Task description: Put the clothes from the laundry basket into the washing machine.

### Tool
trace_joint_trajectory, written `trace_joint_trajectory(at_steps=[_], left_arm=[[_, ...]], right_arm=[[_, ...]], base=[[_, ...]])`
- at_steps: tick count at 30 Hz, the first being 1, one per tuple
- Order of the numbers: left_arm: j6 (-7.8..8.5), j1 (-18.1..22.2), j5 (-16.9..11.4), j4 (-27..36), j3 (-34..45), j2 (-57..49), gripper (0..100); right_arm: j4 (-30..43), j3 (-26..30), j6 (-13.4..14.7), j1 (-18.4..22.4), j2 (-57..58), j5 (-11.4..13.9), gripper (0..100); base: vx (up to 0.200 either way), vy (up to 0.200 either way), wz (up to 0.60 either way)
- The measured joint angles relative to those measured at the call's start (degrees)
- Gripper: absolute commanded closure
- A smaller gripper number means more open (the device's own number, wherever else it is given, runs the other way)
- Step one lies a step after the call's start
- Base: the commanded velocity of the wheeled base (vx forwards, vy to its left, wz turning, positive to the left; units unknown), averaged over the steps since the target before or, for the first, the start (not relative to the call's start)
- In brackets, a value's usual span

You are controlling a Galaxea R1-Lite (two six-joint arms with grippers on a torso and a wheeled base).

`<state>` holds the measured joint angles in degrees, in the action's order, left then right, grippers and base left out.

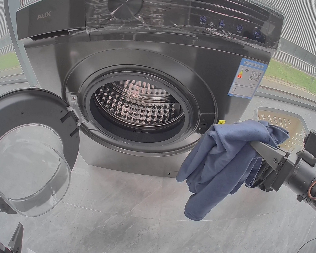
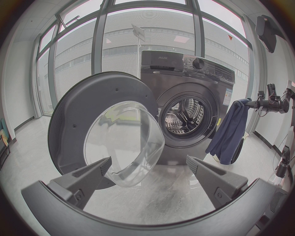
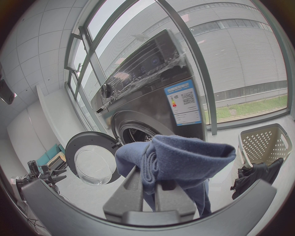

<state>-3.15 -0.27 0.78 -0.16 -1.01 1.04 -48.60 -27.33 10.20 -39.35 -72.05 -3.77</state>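
Spreading to windows, grey floor bears the washing machine; right pincer clamps a blue garment half-hiding the laundry basket; left pincer apart.

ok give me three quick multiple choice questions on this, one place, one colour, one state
1. Where is the blue garment? A in the drum B hanging from the right gripper C on the floor
2. What colour is the cloth at the laundry basket? A black B red C white
3. The washing machine door is: A shut B swung wide open C taken off
Answers: B, the gripper is shut on it; A, the cloth hanging from the basket is black; B, it stands swung out left of the opening.
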Motion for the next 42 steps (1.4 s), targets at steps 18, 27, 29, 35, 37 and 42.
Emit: trace_joint_trajectory(at_steps=[18, 27, 29, 35, 37, 42], left_arm=[[-0.09, 0.0, 0.0, 0.0, 0.0, 0.0, 0], [-0.09, 0.0, 0.0, 0.0, 0.0, 0.0, 0], [-0.07, 0.0, 0.0, 0.0, 0.0, 0.0, 0], [-0.09, 0.0, 0.0, 0.0, 0.0, 0.0, 0], [-0.09, 0.0, 0.0, 0.0, 0.0, 0.0, 0], [-0.07, 0.0, 0.0, 0.0, 0.0, 0.0, 0]], right_arm=[[0.0, 0.1, 0.2, 0.0, -0.1, 0.0, 100], [0.0, 0.2, 0.3, 0.0, -0.3, 0.0, 100], [0.0, 0.2, 0.3, 0.0, -0.4, 0.0, 100], [0.0, 0.2, 0.3, 0.0, -0.5, 0.0, 100], [0.0, 0.2, 0.3, 0.0, -0.5, 0.0, 100], [0.0, 0.2, 0.4, 0.0, -0.6, 0.0, 100]], base=[[-0.033, 0.011, 0.0], [0.0, 0.2, 0.0], [0.0, 0.2, 0.0], [0.0, 0.0, 0.0], [0.0, 0.0, 0.0], [0.0, 0.0, 0.0]])
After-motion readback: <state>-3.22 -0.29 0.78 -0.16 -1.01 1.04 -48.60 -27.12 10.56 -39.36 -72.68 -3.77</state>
